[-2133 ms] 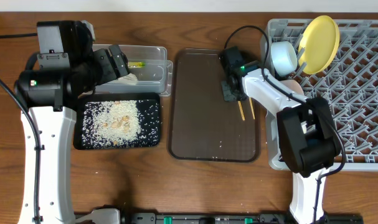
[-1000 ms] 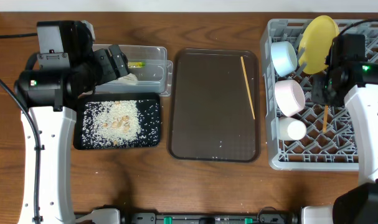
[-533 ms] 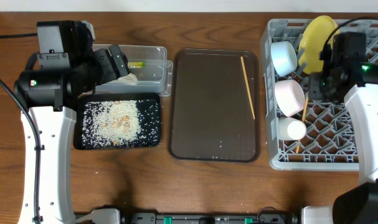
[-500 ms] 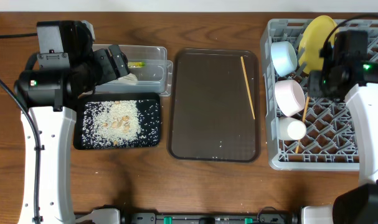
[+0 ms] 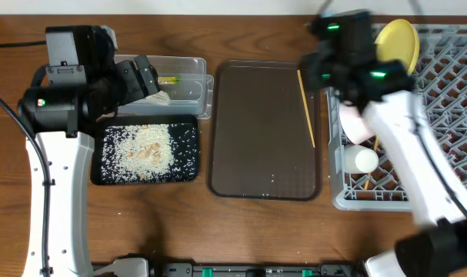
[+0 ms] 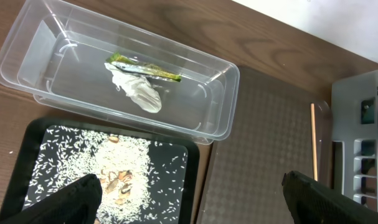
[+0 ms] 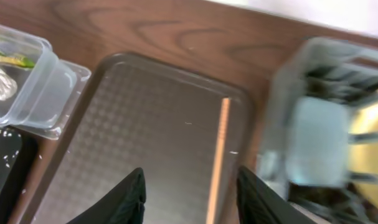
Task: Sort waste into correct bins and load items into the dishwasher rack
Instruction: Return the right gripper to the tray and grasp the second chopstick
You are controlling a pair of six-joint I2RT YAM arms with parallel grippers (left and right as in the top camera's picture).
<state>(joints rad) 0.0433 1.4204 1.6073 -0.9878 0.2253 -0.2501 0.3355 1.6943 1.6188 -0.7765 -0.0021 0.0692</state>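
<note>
Wood tabletop (image 5: 179,223) bears brown tray (image 5: 256,115) with chopstick (image 5: 306,108); white wall (image 6: 350,18) behind.

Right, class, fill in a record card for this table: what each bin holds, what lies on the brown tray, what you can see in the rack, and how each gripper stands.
clear tub: wrapper and napkin
black tray: rice
brown tray: one chopstick
rack: yellow plate, white cup, second chopstick
left gripper: open, empty
right gripper: open, empty
</note>
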